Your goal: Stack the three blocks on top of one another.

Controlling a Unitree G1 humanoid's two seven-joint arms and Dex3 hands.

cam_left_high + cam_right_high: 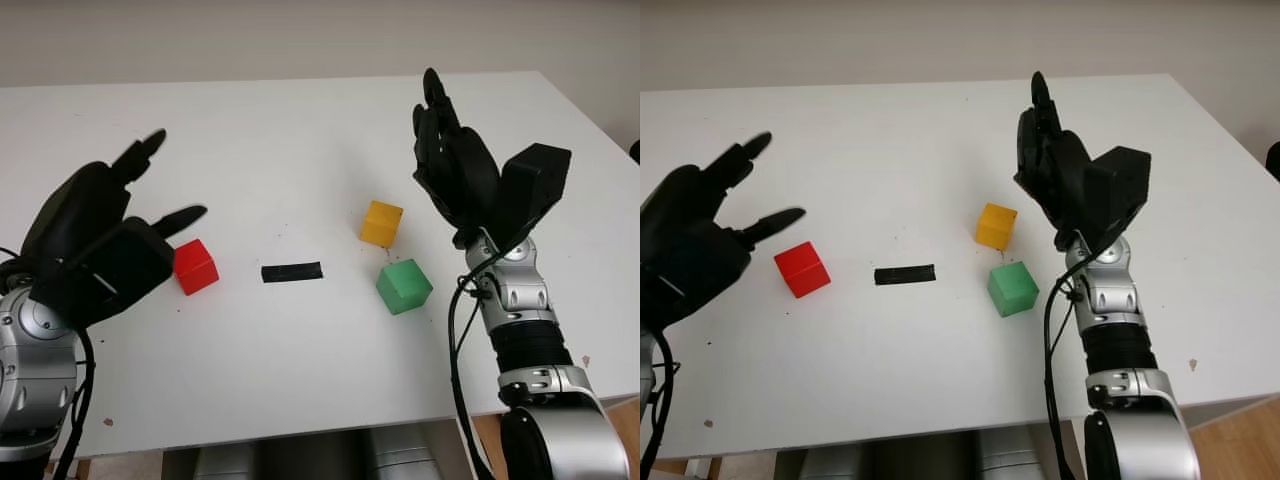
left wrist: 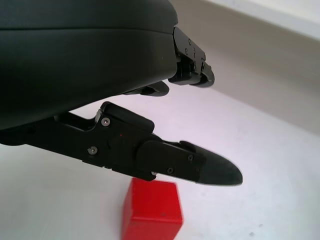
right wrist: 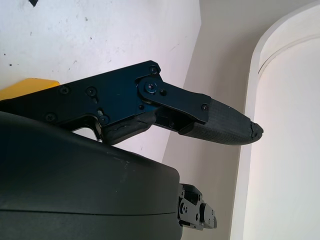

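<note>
Both our hands hold nothing: left hand [image 1: 100, 235] beside the red cube [image 1: 196, 266], right hand [image 1: 462, 170] raised to the right of the yellow cube [image 1: 381, 223].

Three small cubes sit apart on the white surface, none stacked. The red block [image 1: 196, 266] lies at the left. The yellow block [image 1: 381, 223] stands right of centre, with the green block [image 1: 404, 286] just nearer, slightly right.

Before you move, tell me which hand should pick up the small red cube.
Left. The open left hand hovers right beside the small red cube, its fingers reaching over it. The open right hand is raised beyond the yellow cube and green cube, well right of the black tape strip.
</note>
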